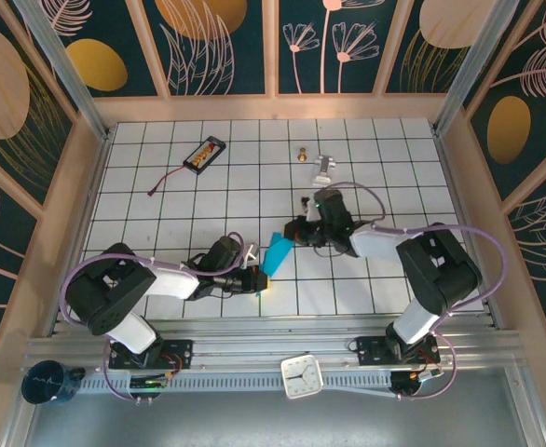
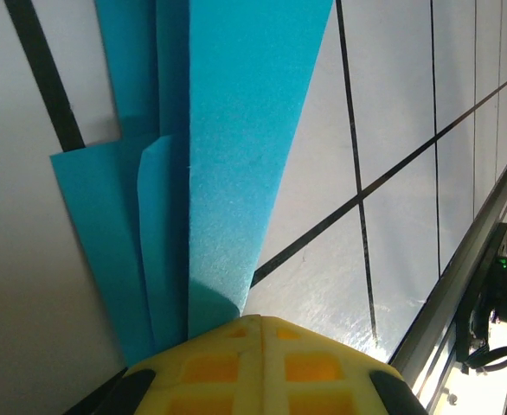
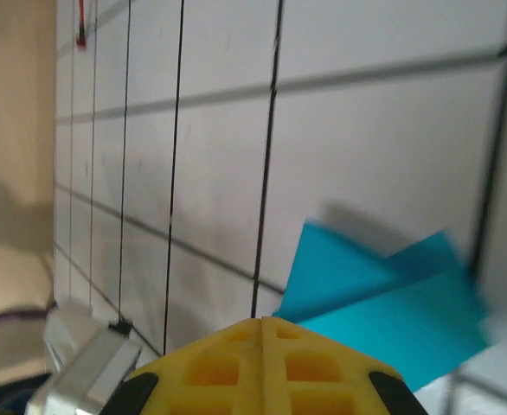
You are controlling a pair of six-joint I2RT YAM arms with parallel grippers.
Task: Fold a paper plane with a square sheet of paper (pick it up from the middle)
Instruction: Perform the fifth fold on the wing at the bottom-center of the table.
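The teal-blue sheet of paper (image 1: 276, 255) is folded into a narrow layered wedge and lies near the middle front of the white grid table (image 1: 161, 209). My left gripper (image 1: 254, 280) is shut, with its yellow tip against the paper's near end. In the left wrist view the folded layers (image 2: 236, 156) run up from beside the closed fingertips (image 2: 227, 354), left of the seam, so no pinch shows. My right gripper (image 1: 297, 232) is shut with nothing in it and sits just off the far end of the paper (image 3: 383, 294).
A black battery pack (image 1: 204, 155) with a red wire (image 1: 166, 183) lies at the back left. A small brass piece (image 1: 302, 155) and a silver metal piece (image 1: 323, 168) lie at the back centre. A white clock (image 1: 302, 376) rests on the front rail.
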